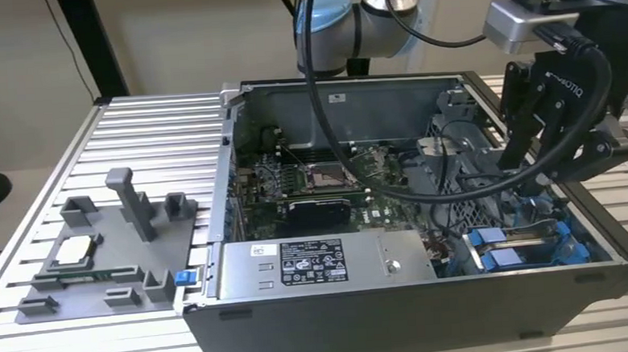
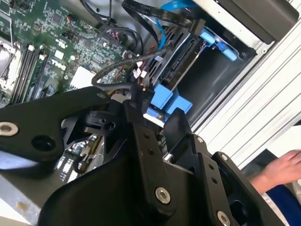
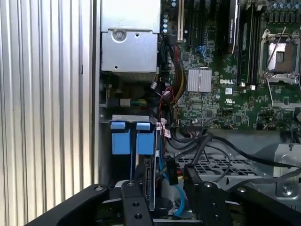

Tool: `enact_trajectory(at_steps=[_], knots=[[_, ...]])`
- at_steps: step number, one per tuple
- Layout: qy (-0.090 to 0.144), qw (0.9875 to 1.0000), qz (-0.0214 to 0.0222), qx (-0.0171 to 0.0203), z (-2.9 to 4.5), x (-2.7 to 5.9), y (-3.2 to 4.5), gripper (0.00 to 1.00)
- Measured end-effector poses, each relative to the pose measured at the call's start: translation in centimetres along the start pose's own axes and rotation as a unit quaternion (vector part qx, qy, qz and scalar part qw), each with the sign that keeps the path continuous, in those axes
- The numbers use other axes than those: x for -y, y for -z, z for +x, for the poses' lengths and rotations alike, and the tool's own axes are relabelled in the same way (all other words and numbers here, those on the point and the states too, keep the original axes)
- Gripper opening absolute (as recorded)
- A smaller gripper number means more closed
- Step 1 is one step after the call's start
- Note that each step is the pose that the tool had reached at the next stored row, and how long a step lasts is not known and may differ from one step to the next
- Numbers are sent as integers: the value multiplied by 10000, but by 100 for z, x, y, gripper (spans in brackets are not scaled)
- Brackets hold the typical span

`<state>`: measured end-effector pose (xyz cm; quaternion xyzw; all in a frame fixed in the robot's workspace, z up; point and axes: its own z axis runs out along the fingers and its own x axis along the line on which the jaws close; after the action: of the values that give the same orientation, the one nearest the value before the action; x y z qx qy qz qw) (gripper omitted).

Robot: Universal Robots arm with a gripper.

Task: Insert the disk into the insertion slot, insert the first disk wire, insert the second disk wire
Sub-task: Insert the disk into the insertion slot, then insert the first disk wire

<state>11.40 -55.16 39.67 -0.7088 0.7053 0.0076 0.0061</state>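
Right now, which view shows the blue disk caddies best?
First wrist view: the blue disk caddies stand side by side, clearly visible. The exterior view shows them obliquely; the second wrist view, partly behind the hand.

The exterior view looks down from well back onto the whole open computer case (image 1: 407, 300). Both wrist views look closely past the gripper (image 3: 164, 188) into it. All three views share the motherboard (image 1: 314, 184) and the blue drive bay (image 1: 511, 250), near on the exterior view's right.
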Motion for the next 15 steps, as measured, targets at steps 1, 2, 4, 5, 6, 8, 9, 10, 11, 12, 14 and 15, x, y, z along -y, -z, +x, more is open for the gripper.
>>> enact_trajectory(at_steps=[1, 2, 4, 5, 6, 8, 9, 10, 11, 12, 14, 15], knots=[[16, 10000, 6, 1, 0, -13, -6, 100], [31, 10000, 12, 0, 0, -25, -12, 100], [70, 10000, 56, 0, 1, -43, -31, 100], [98, 9999, 92, 0, 0, -46, -38, 100], [118, 9999, 123, -1, 1, -52, -44, 100], [126, 9998, 154, -3, -1, -68, -53, 100], [126, 9998, 160, -2, -4, -77, -55, 100], [126, 9998, 164, -2, -6, -85, -56, 100], [126, 9998, 168, -1, -6, -89, -57, 100], [126, 9998, 173, 1, -6, -91, -57, 100], [126, 9997, 193, 24, -7, -97, -58, 100], [126, 9997, 204, 52, -8, -98, -59, 100]])
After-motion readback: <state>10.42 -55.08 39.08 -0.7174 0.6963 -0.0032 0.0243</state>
